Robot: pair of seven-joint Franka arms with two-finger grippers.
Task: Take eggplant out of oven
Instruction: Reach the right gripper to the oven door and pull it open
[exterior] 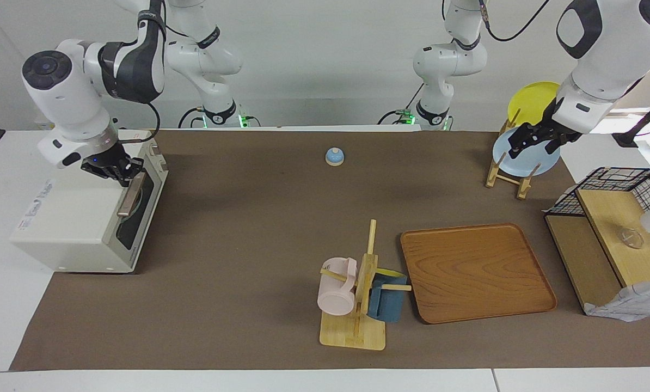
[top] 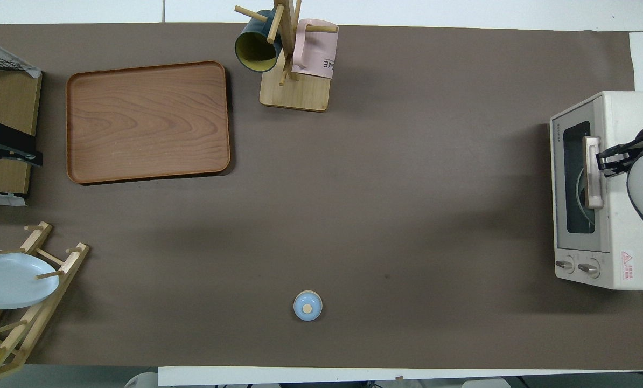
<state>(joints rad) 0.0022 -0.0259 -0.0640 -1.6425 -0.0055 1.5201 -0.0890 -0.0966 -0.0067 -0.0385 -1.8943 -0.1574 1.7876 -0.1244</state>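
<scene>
Black fingers of the right gripper (exterior: 122, 173) are set at the tan handle (exterior: 130, 194) of the oven (top: 601, 188); whether they are closed on it cannot be told. The door is shut. The eggplant is not seen, presumably inside. Opening and retrieval remain. The left gripper (exterior: 532, 139) waits over the wooden box.

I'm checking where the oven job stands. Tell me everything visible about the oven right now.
The oven is a cream-white boxy toaster oven at the right arm's end of the table, on the brown mat's edge. Its door looks shut: dark glass window, tan bar handle, two knobs beside the window and a red warning sticker on top. A pale round rim shows faintly through the glass; no eggplant is visible. The right tool is at the handle.
</scene>
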